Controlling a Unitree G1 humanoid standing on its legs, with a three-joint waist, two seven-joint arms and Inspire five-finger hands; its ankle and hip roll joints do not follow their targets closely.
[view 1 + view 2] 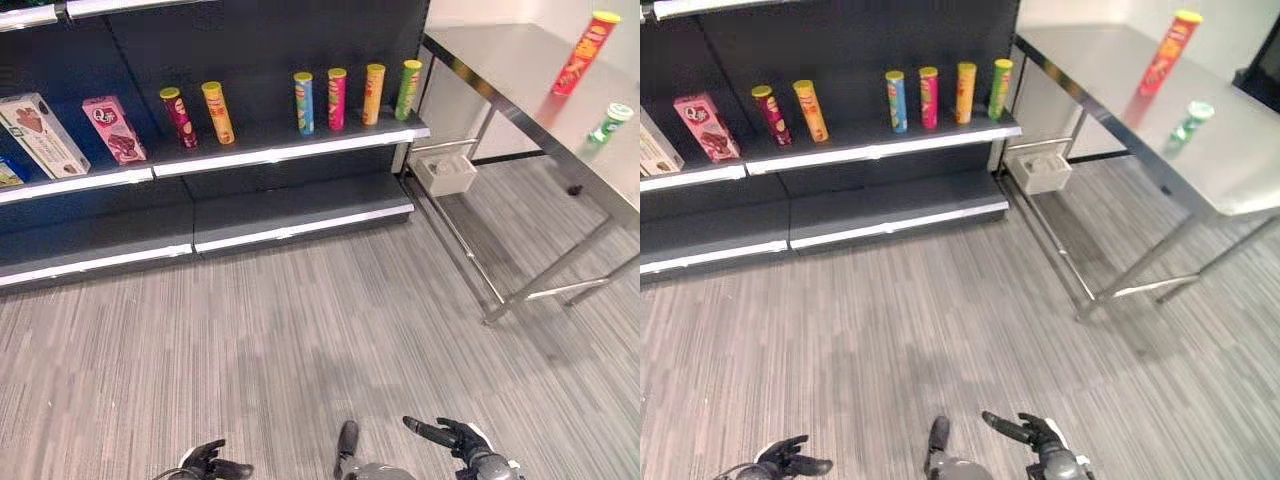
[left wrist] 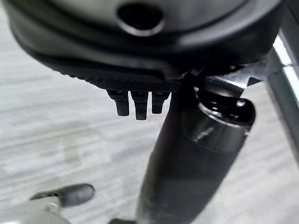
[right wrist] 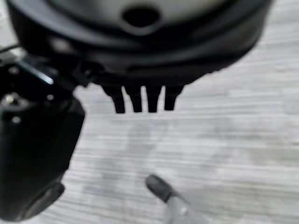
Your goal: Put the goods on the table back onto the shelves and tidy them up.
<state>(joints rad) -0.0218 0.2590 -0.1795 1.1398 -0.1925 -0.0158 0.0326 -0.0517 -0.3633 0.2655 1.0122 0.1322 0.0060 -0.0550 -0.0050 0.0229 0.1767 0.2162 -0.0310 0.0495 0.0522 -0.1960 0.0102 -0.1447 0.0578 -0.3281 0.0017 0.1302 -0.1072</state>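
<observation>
Here, on the steel table (image 1: 520,70) right of the dark shelf (image 1: 280,150), a tall red crisp tube (image 1: 580,52) with a yellow lid stands beyond a smaller green can (image 1: 609,123) with a white lid. Low over the floor, the left hand (image 1: 208,464) and right hand (image 1: 455,436) hang empty, fingers relaxed.

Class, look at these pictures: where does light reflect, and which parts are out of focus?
Left eye view: the steel table mirrors the red can and green can. Left wrist view: the floor is blurred. Right wrist view: the right hand and floor are soft.
</observation>
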